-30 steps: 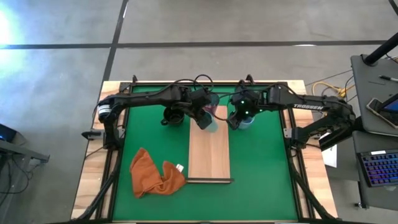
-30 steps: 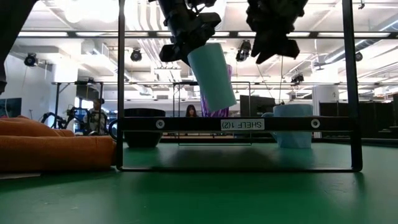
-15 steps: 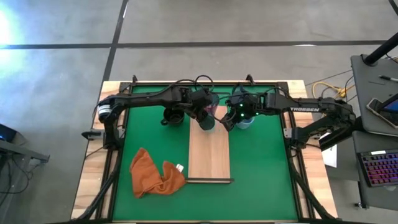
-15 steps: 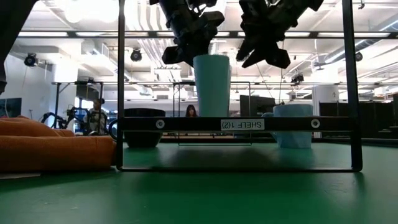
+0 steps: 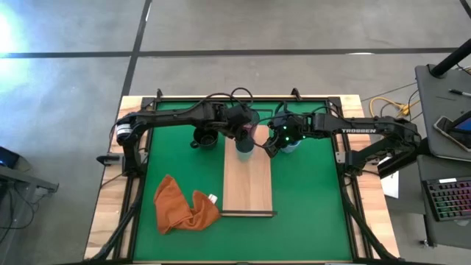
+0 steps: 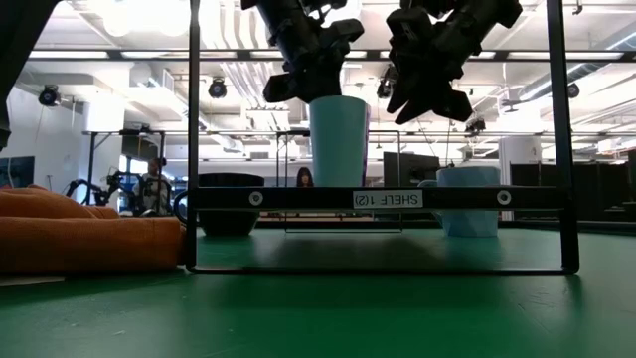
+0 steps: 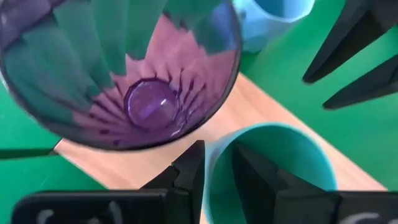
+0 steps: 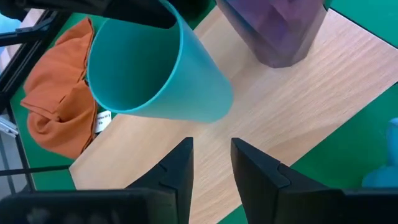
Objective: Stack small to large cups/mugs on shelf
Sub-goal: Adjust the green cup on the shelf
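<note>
The translucent teal cup (image 5: 245, 145) stands upright at the far end of the light-wood shelf board (image 5: 248, 184), with my left gripper (image 5: 241, 132) part open at its rim. The dark purple cup (image 7: 124, 68) stands on the board just behind it. It is hidden behind the teal cup in the low view. My right gripper (image 5: 271, 143) hovers open and empty just right of the teal cup (image 8: 155, 68). The light blue mug (image 5: 292, 145) sits on the green mat right of the board. The black mug (image 5: 202, 138) sits left of it. My left gripper is part open around the teal cup's wall at the rim (image 7: 208, 168), one finger inside (image 7: 252, 180) and one outside (image 7: 186, 177). The fingers come from above, pointing down. The cup stands upright (image 6: 338, 139). The shelf's front bar hides its base, so I cannot tell whether it rests on the board.
An orange cloth (image 5: 184, 206) lies on the mat at the near left. The shelf's black wire frame (image 6: 378, 199) crosses the low view. The near half of the board shows bare wood (image 5: 248, 195).
My left gripper has turned the teal cup from tilted to upright. My right gripper has gone toward the table's left, closer to the teal cup.
</note>
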Motion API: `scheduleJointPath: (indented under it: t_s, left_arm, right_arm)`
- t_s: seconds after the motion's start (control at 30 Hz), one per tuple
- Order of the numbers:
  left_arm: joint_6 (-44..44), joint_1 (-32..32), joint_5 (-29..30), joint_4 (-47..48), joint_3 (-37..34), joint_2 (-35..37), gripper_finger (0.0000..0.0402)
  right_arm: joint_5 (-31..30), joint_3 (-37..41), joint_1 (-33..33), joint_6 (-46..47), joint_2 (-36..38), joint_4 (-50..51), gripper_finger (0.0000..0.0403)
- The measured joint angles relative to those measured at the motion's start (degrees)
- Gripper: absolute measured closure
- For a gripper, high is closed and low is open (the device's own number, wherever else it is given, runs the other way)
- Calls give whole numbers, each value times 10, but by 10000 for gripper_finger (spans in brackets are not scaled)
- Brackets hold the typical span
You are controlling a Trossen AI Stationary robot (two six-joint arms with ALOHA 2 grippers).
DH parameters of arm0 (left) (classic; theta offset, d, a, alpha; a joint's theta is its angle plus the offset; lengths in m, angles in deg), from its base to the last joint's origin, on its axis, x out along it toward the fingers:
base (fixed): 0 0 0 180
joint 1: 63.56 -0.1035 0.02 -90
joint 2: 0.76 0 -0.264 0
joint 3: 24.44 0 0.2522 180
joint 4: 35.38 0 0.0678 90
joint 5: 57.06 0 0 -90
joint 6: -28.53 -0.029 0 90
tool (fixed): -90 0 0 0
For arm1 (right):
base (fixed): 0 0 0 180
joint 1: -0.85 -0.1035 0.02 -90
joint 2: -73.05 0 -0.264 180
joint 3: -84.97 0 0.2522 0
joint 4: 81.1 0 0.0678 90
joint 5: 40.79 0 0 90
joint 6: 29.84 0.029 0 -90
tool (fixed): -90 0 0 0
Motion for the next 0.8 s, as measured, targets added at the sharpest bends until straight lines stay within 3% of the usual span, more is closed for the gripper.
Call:
scheduleJointPath:
  t_s: [0.17, 0.47, 0.8]
  left_arm:
    - [0, 0, 8, -9, 0, 0, 334]
    - [0, 6, 13, 78, 0, 17, 334]
    - [-2, 16, 43, 106, -23, 48, 333]
  right_arm:
    - [0, 0, 0, 0, 0, 0, 302]
    - [0, 0, 0, -1, 0, 1, 309]
    - [0, 0, 0, -2, 0, 1, 306]
